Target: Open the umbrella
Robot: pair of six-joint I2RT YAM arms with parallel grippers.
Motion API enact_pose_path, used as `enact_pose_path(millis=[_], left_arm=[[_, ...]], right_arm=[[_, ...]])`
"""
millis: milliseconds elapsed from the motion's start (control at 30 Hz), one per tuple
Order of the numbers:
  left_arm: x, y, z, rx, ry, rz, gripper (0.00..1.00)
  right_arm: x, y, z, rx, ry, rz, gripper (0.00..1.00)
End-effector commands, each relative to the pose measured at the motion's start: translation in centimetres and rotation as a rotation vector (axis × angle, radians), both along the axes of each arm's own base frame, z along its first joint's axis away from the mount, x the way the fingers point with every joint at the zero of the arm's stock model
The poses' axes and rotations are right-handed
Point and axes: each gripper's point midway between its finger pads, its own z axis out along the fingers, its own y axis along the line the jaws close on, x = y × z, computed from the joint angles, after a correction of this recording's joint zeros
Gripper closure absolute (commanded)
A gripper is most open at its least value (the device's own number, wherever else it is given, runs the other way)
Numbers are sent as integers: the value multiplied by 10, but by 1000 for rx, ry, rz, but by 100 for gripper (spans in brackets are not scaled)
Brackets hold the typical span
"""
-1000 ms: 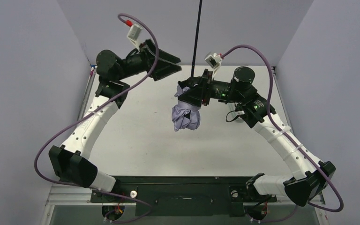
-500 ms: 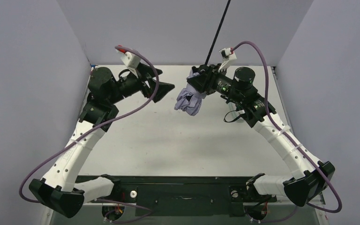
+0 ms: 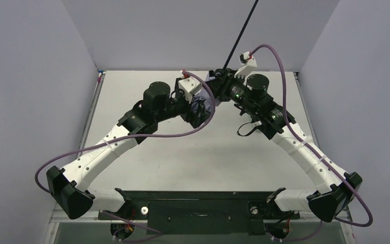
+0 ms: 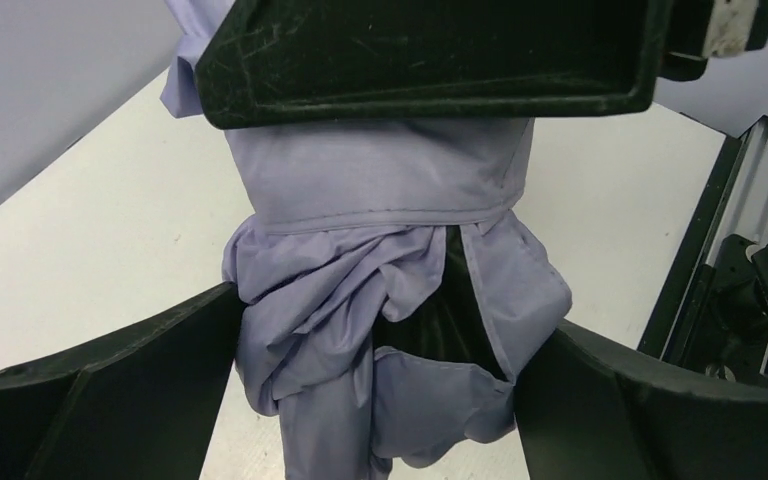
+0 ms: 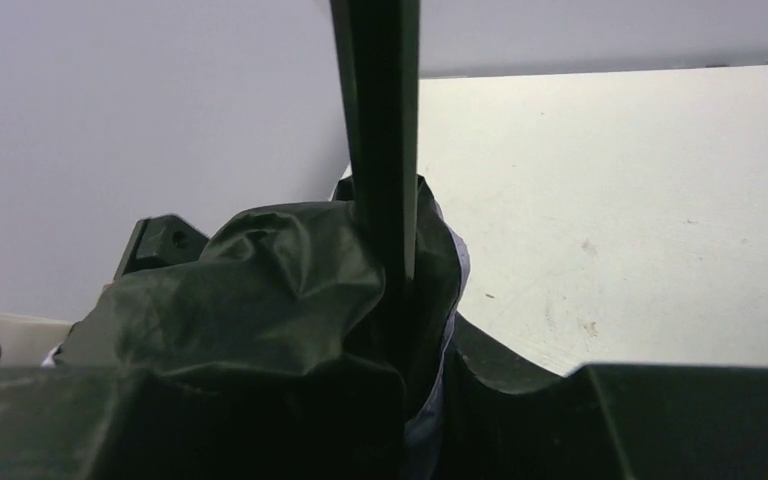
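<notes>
The umbrella (image 3: 203, 103) hangs closed above the table, a bunched pale lavender bundle with black underside. Its thin black shaft (image 3: 239, 29) slants up and right out of the top view. My right gripper (image 3: 215, 86) is shut on the umbrella's upper part where the shaft enters the fabric (image 5: 260, 290); the shaft (image 5: 380, 130) runs up between its fingers. My left gripper (image 3: 199, 110) is open, its two fingers straddling the lower bundle (image 4: 360, 300), with fabric touching both fingers (image 4: 90, 390). The right gripper's finger (image 4: 430, 60) shows above the bundle. The knob handle is out of view.
The white table (image 3: 193, 152) lies under both arms, with grey walls on three sides. A black rail (image 3: 198, 203) carries the arm bases at the near edge. Purple cables (image 3: 132, 140) loop around both arms.
My left arm has swung right and brought its open gripper around the fabric bundle. My right gripper has tilted the umbrella, so the shaft leans further right.
</notes>
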Motion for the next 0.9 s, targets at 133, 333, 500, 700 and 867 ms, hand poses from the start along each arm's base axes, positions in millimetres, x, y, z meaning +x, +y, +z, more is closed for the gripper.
enact_pose_path(millis=[133, 333, 500, 700, 867], left_arm=[[20, 7, 19, 2, -81, 63, 77], [-10, 11, 58, -346, 103, -223, 100], [-19, 27, 109, -598, 198, -370, 100], [-37, 25, 131, -639, 220, -471, 100], [-56, 21, 137, -611, 210, -552, 100]], right_arm=[[-7, -4, 59, 89, -104, -47, 84], [-4, -17, 87, 127, -199, 73, 28], [-20, -18, 112, 164, -296, 248, 17], [-42, 3, 119, 187, -360, 379, 14], [-48, 19, 122, 212, -360, 441, 14]])
